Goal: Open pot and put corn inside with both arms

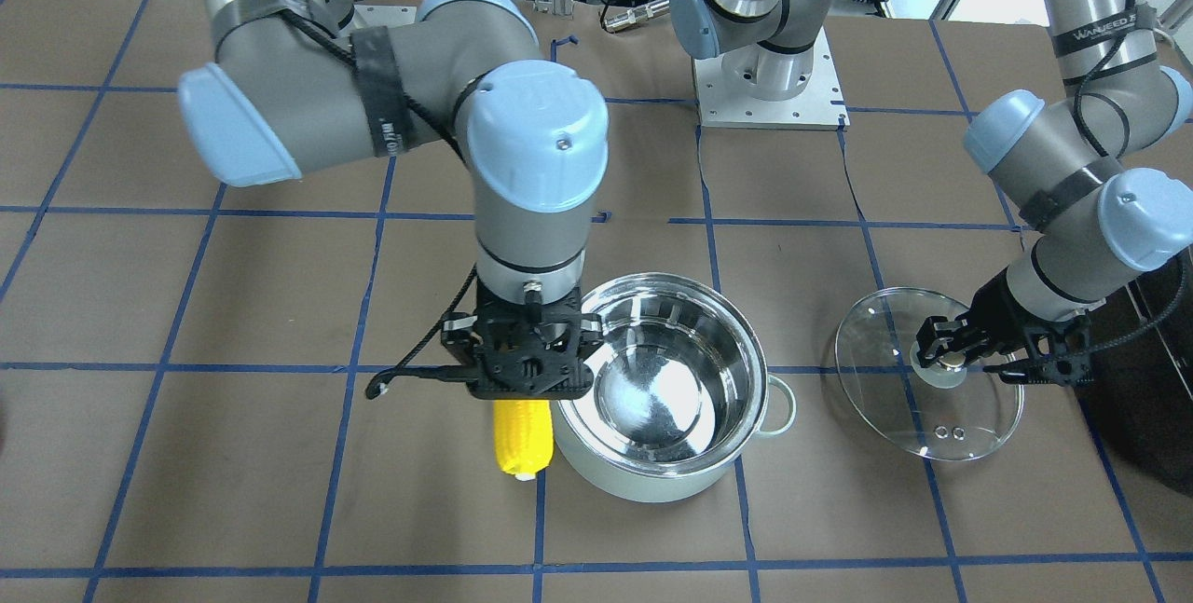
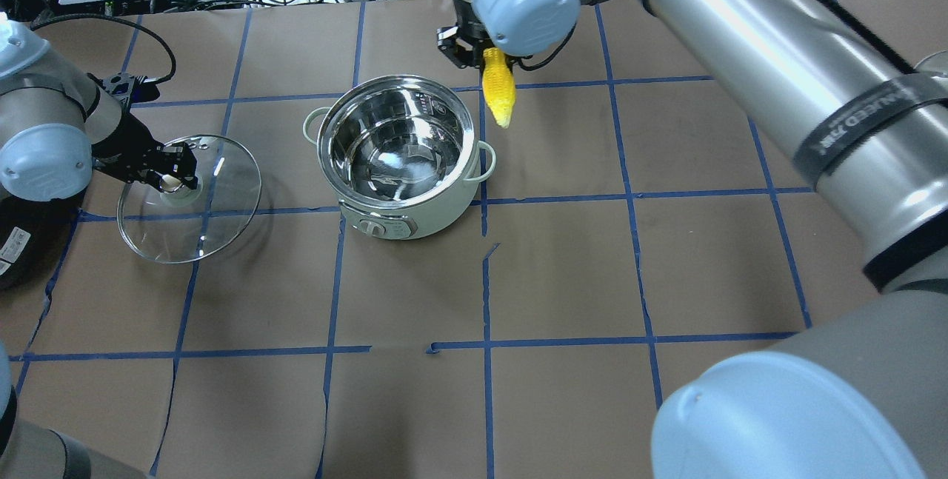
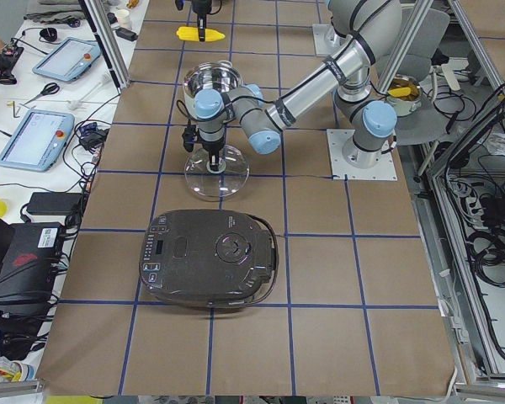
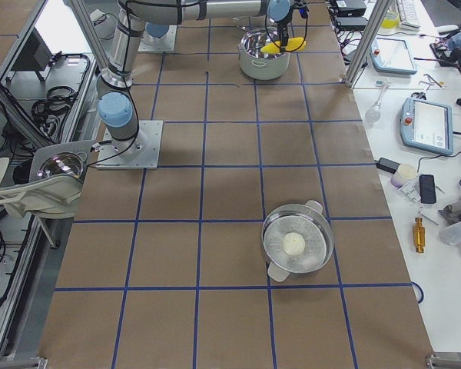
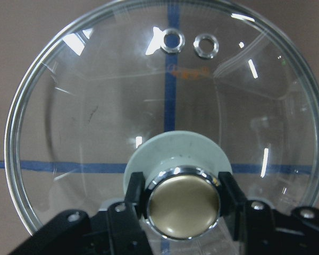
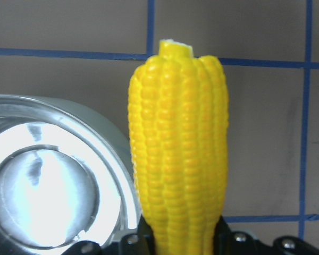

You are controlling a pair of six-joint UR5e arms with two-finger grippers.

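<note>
A: Is the pot (image 2: 444, 214) mouth free?
B: Yes, uncovered, open from above. The lid (image 2: 222, 212) sits off to robot's L, gap betw. it and the pot, w/ L gripper (image 2: 175, 177) clamped on its knob.
A: What's in the way for R gripper (image 2: 468, 48)?
B: Pot rim + side handle (image 2: 486, 162), just beside the corn (image 2: 498, 90) it grips. The black cooker (image 3: 210, 257) blocks far L, beyond the lid.

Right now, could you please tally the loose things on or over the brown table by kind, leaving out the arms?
pots: 2, the mint-green pot and the steel pot
glass lid: 1
corn cob: 1
black appliance: 1
white round item, inside the steel pot: 1
Total: 6
</note>
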